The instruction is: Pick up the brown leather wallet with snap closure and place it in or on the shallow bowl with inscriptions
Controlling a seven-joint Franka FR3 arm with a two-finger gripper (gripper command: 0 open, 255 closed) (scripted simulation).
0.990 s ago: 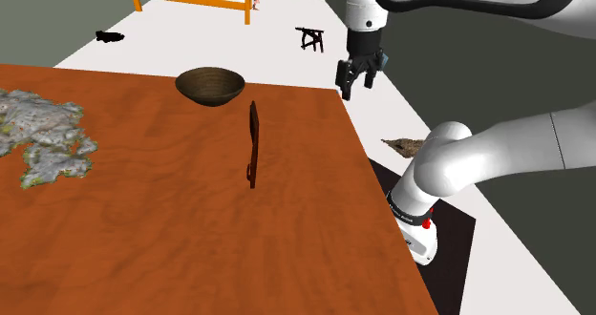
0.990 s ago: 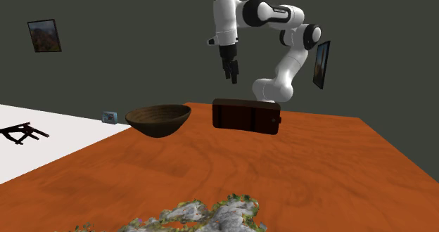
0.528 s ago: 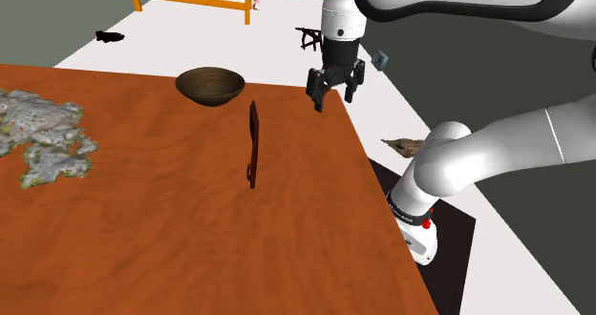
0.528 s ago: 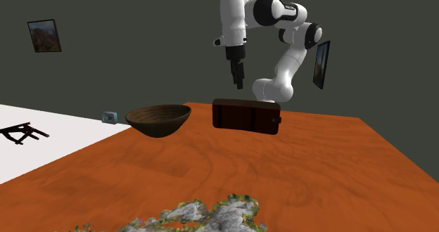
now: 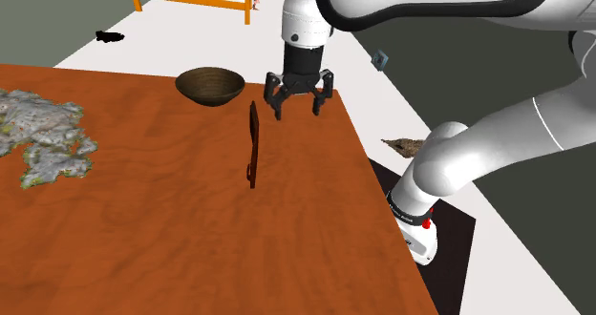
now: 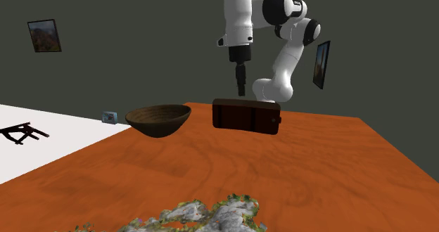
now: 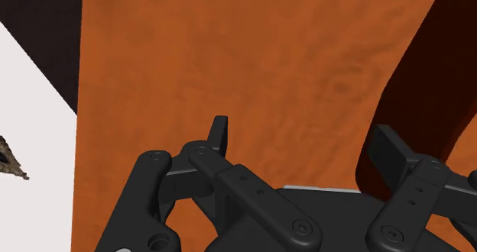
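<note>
Fingers (image 5: 278, 107) spread wide and empty, shifted toward shoulder view's left, now still right of upright wallet (image 5: 253, 146), bowl (image 5: 210, 84) beyond.

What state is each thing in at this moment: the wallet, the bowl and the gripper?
wallet: shut, standing upright on its edge on the table, not held.
bowl: upright on the table, empty.
gripper: open, holding nothing, above the table close to the wallet's top.
</note>
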